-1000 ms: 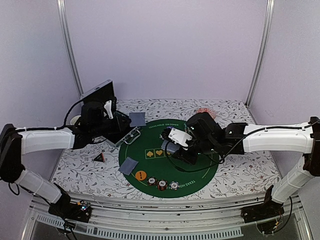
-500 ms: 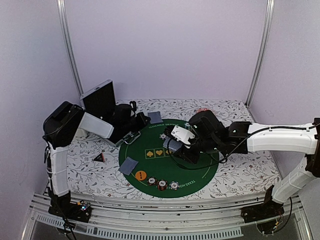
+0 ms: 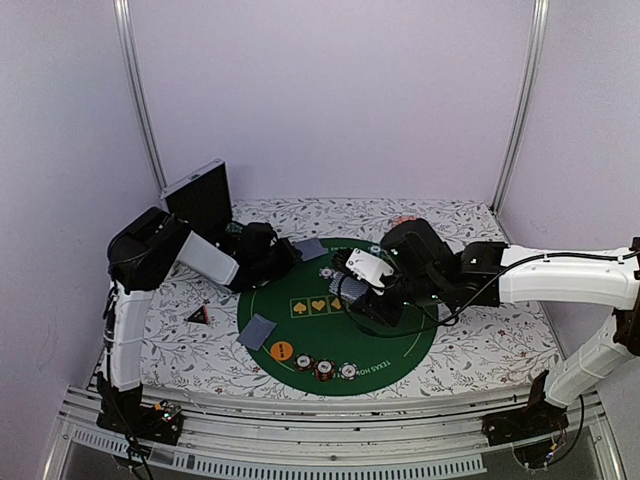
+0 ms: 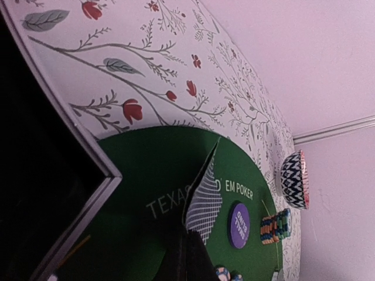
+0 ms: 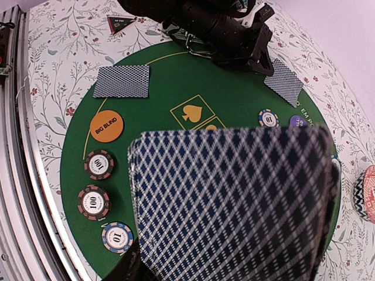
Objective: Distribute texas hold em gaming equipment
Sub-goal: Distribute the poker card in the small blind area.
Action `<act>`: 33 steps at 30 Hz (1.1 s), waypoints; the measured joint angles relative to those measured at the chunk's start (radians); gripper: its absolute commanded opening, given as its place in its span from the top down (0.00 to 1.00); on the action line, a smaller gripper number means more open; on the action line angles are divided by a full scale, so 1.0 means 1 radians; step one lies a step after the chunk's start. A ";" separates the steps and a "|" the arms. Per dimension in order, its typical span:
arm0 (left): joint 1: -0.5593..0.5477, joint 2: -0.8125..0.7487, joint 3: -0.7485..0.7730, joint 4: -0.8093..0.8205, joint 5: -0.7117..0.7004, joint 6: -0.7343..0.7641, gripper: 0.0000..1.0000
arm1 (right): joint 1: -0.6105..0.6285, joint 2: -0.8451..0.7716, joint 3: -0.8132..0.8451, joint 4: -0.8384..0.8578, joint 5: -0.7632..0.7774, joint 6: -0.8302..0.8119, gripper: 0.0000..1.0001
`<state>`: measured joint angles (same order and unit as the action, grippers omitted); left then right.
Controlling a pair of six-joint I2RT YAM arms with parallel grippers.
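Note:
My left gripper (image 3: 291,251) is shut on one blue-grey-backed playing card (image 3: 312,248), holding it low over the far left part of the green mat (image 3: 400,345). In the left wrist view this card (image 4: 205,199) stands edge-on above the dark fingertips (image 4: 188,257). Over the mat's middle, my right gripper (image 3: 362,290) is shut on the deck of cards (image 5: 234,205), which fills its wrist view. Another card (image 5: 122,81) lies flat on the mat's left side. An orange disc (image 5: 107,125) and three striped chips (image 5: 94,202) lie along the near edge.
A purple disc (image 4: 239,225) and a chip stack (image 4: 275,225) sit at the mat's far side, near the pink patterned dish (image 4: 295,180). A dark triangular marker (image 3: 198,315) lies left of the mat. A black open case (image 3: 200,195) stands at the back left.
The left arm has swung in from the back left, carrying its card rightward and down over the mat's far edge. The right gripper with the deck has shifted slightly right.

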<state>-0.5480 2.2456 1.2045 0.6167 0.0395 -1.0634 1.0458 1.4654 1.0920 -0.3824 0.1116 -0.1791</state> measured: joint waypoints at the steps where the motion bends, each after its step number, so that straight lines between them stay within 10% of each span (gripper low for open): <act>1: -0.002 0.005 0.000 -0.001 0.000 -0.006 1.00 | 0.000 0.000 0.000 0.000 0.001 0.001 0.58; 20: -0.064 -0.099 -0.071 -0.059 -0.082 0.002 0.53 | 0.000 -0.016 0.000 -0.011 0.008 0.007 0.58; 33: -0.113 -0.518 -0.280 -0.082 -0.097 0.170 0.26 | 0.000 -0.028 -0.006 -0.012 0.010 0.007 0.57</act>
<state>-0.6613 1.7275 0.9241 0.5346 -0.0574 -0.8932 1.0458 1.4372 1.0859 -0.3946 0.1215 -0.1722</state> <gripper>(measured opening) 0.667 0.430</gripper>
